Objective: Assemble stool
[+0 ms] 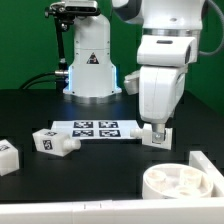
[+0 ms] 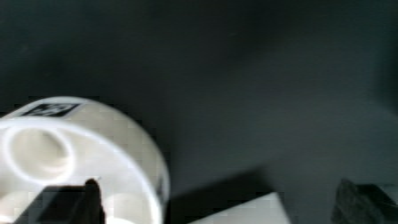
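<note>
Bench (image 1: 30, 110): dark, matte, carries all the loose parts.

Arm (image 1: 160, 60): reaches in on the exterior view's right. The wrist points straight down and the hand is vertical, low over the bench, just beside the marker board's end.

Seat (image 1: 150, 183): round rimmed dish, open side up. It lies near the front on the exterior view's right, apart from the arm, with no legs fitted.

Marker board (image 1: 95, 129): flat on the bench at mid scene, nothing on it.

Legs: three loose.
- The target leg (image 1: 158, 140) sits directly under the hand.
- The second leg (image 1: 55, 142) lies just beside the board's end on the exterior view's left.
- The third leg (image 1: 8, 156) lies at the far edge on that same side.

Claw (image 1: 156, 127): jaws spread wide, holding nothing. In the wrist view the target leg (image 2: 107, 140) shows only a plain white corner. It lies between the fingers, with a gap on each side. That leaves the claw (image 2: 214, 205) roughly centred over the part. No contact shows.

Step, as judged: the approach to pick the first leg, with assembly barely begun.

Next move, as judged:
- keep the leg midway between the fingers;
- lower if needed;
- close squarely on its flanks;
- lift and carry it to the seat.

Closing off-centre risks shoving or tipping the leg.
</note>
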### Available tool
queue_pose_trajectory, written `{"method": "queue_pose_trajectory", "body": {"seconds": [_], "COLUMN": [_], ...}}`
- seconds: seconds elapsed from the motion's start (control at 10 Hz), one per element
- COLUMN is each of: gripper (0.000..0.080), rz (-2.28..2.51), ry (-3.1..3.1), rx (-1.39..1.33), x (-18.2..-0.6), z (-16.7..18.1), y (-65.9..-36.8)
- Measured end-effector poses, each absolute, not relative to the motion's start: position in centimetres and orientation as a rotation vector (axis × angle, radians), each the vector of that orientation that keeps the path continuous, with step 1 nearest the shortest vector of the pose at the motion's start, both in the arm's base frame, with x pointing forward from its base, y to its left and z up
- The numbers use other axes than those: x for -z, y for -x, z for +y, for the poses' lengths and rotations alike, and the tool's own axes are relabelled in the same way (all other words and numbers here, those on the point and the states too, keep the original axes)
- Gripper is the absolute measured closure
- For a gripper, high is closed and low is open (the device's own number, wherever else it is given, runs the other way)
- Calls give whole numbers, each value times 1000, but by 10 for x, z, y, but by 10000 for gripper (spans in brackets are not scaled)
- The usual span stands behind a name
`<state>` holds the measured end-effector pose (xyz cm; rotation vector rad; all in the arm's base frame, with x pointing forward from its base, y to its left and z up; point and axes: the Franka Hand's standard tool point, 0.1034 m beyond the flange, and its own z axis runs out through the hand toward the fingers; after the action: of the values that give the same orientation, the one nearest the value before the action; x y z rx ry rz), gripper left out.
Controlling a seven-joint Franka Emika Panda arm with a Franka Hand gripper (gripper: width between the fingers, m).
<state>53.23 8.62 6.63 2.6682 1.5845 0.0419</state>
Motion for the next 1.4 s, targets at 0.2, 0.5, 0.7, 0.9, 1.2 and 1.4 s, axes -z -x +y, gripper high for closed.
{"method": "queue_pose_trajectory", "body": {"seconds": [0.2,0.5,0.7,0.9,1.2,1.4], "gripper": [151,151,151,151,151,151], "rz": [1577,1511,1444,1407,1406,1370], "ry": [-2676,-2631,-2652,-2570,-2401,-2322], "rx": [-11,169,222,472,748,867], "x": [-65,-69,-67,-66,-39,-33], "z": [92,130,138,141,145,148], "y": [-528,-470,-462,-453,-433,-417]}}
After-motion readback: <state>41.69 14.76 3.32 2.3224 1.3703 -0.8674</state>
